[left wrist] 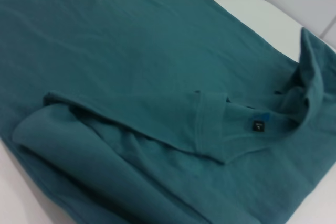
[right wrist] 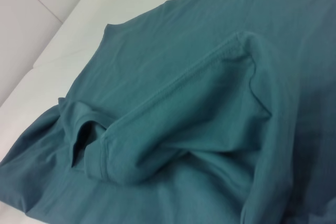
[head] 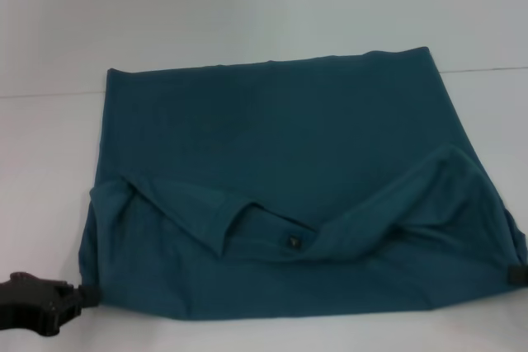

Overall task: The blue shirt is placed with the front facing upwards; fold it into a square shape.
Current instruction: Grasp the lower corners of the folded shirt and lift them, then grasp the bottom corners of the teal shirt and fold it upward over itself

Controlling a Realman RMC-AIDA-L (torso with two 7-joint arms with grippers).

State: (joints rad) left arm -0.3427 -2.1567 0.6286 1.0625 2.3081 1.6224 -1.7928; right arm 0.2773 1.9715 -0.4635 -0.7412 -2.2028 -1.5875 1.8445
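Observation:
The blue shirt (head: 272, 162) lies spread on the white table, hem at the far side and collar toward me. Both short sleeves are folded inward over the body, the left sleeve (head: 186, 204) and the right sleeve (head: 429, 195) meeting near the small dark neck label (head: 293, 241). No print shows. My left gripper (head: 85, 293) sits low at the shirt's near left corner, touching the cloth edge. Only a dark tip of my right gripper (head: 516, 274) shows, at the shirt's near right corner. The left wrist view shows the folded sleeve (left wrist: 173, 124) and label (left wrist: 258, 124); the right wrist view shows the other sleeve (right wrist: 210, 108).
The white table (head: 247, 14) runs beyond the shirt on all sides, with a seam line (head: 49, 94) crossing it at the far side. A narrow strip of bare table lies between the shirt and the near edge.

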